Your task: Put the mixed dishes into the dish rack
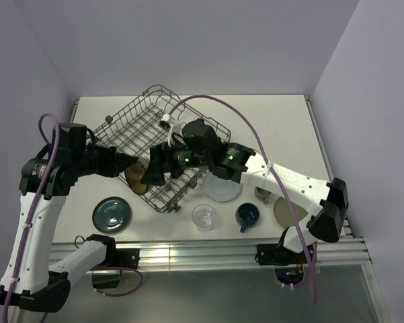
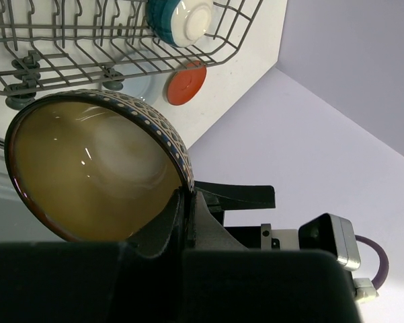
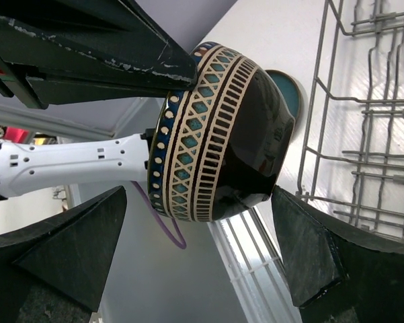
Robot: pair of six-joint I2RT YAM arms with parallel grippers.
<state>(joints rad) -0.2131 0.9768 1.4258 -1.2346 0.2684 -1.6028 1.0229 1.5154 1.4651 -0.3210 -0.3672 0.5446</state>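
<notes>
The left pincer (image 2: 188, 195) is clamped on the rim of the gold-brown bowl (image 2: 94, 175), tipped on its side at the dish rack (image 1: 138, 124)'s lower-left edge in the top view. The right pincer (image 3: 198, 195) gapes wide, straddling the bowl's patterned outside.

no legible writing, none on the patterned bowl (image 3: 215, 134), none on the dish rack (image 1: 138, 121)
</notes>
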